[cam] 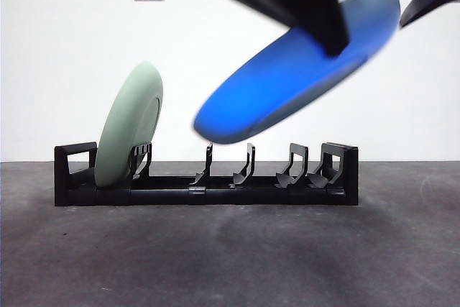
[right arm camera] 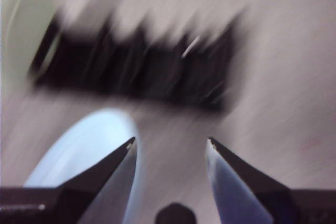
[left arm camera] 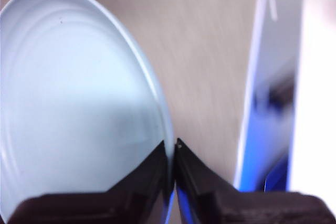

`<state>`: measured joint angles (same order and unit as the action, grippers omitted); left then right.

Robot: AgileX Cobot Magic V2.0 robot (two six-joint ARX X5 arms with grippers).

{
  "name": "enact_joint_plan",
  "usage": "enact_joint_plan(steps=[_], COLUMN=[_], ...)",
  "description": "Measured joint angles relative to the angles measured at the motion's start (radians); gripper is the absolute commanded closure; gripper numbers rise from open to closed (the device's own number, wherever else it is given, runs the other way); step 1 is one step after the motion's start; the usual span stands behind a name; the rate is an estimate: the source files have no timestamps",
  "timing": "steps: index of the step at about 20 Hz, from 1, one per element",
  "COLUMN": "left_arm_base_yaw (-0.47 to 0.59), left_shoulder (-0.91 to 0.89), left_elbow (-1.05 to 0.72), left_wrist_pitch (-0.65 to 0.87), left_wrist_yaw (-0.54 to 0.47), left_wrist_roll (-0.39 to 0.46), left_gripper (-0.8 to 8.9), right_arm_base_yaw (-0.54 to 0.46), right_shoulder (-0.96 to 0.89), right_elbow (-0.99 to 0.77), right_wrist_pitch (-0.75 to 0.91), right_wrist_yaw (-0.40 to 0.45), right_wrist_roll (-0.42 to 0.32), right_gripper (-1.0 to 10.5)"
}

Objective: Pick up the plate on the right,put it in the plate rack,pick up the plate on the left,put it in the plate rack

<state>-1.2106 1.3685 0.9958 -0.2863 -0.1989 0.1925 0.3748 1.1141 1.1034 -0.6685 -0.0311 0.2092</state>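
Plate rack (cam: 208, 181) sits low and black across the middle of the dark worktop (cam: 230, 257), with a pale green plate (cam: 129, 126) standing nearly upright in its slots at one end, leaning slightly. Above the rack's other half hangs a blue plate (cam: 287, 80), steeply tilted with its lower edge well clear of the dividers, blurred by motion. The left pincer (left arm camera: 174, 145) has its jaws pressed together on this plate's rim, and its arm comes down dark and slanted from the top of the front view. The right pincer (right arm camera: 170, 148) has its jaws partly open with nothing between them, hovering above the rack; its view is badly smeared, so the pale disc beside one jaw is probably the blue plate's edge.
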Motion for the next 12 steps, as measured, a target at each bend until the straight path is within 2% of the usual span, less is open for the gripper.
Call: enact_joint_plan(steps=[2, 4, 12], left_arm_base_yaw=[0.048, 0.131, 0.531], left_shoulder=[0.0, 0.0, 0.014], left_elbow=[0.0, 0.0, 0.0], left_wrist_pitch=[0.107, 0.205, 0.568], left_wrist_yaw=[0.016, 0.083, 0.484], left_wrist_roll=[-0.079, -0.16, -0.51], left_gripper=[8.22, 8.22, 8.23], right_arm_base_yaw=[-0.011, -0.024, -0.066], right_shoulder=[-0.048, -0.08, -0.097], right_elbow=[0.0, 0.0, 0.0], right_wrist_pitch=[0.036, 0.053, 0.048], right_wrist_yaw=[0.056, 0.09, 0.113], right_wrist_roll=[0.0, 0.0, 0.0], right_gripper=[7.3, 7.3, 7.3])
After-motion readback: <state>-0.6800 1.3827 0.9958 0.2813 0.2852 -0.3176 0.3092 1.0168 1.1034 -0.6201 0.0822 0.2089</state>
